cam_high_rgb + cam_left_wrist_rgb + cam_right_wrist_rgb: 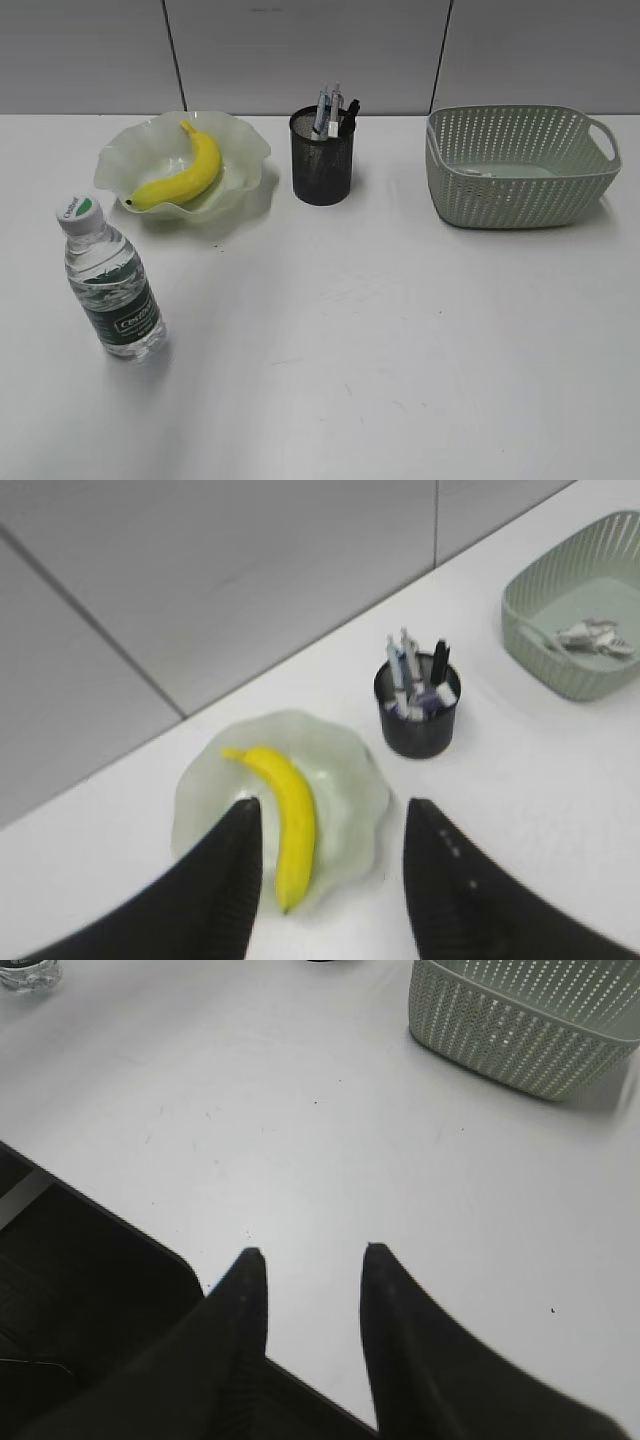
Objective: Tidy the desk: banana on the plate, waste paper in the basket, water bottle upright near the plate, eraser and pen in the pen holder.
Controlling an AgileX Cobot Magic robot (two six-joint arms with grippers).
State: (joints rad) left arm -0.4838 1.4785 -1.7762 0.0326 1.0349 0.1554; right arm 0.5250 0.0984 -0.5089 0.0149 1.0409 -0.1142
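The yellow banana (pixel 185 168) lies in the pale green wavy plate (pixel 125 150) at the back left of the desk (pixel 380 340). In front of the plate stands the water bottle (pixel 110 285), upright, cap on. Pens (pixel 330 108) stick out of the black mesh pen holder (pixel 322 160); I cannot pick out the eraser. The waste paper (pixel 595 638) lies inside the sage green basket (pixel 520 170). Neither gripper shows in the exterior view. My left gripper (pixel 332 802) hangs open high above the plate (pixel 345 780) and banana (pixel 285 815). My right gripper (pixel 313 1250) is open and empty over the desk's front edge.
A grey panelled wall runs behind the desk. In the right wrist view the basket (pixel 520 1020) is far ahead to the right, the bottle's base (pixel 25 972) at the top left corner, and a dark area lies below the desk edge (pixel 110 1225).
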